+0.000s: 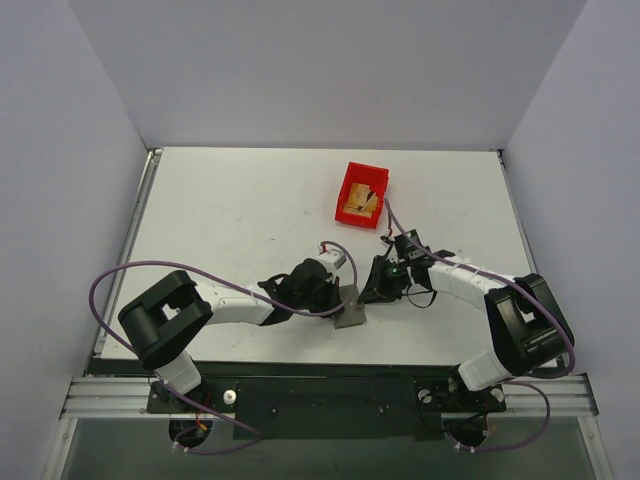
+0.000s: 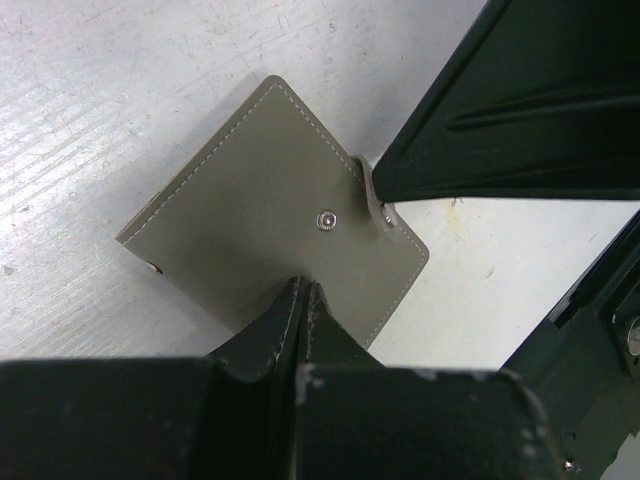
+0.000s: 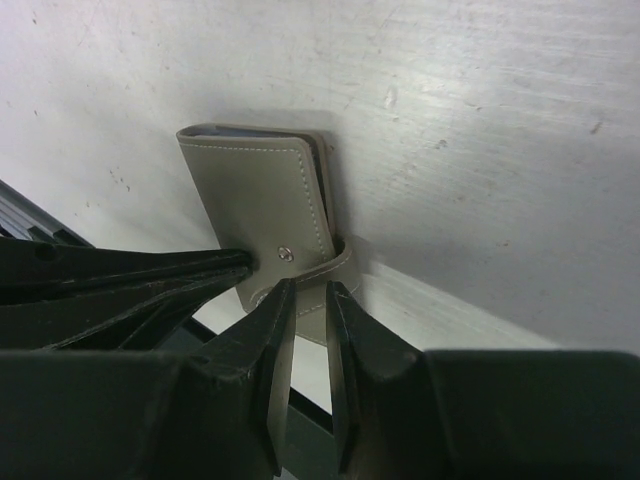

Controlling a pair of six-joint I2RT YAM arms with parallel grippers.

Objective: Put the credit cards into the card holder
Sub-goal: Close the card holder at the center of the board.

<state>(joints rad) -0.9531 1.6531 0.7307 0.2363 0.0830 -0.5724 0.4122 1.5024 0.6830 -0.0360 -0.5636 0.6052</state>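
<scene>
Red bin (image 1: pixel 353 177) on white table (image 1: pixel 240 220)

White table (image 1: pixel 230 220), pale lavender walls (image 1: pixel 330 60) on 3 sides, metal rail (image 1: pixel 100 398) near edge.

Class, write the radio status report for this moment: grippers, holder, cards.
Left gripper: jaws shut, tips on holder. Right gripper: jaws slightly apart at its tab. Cards in red bin.
</scene>
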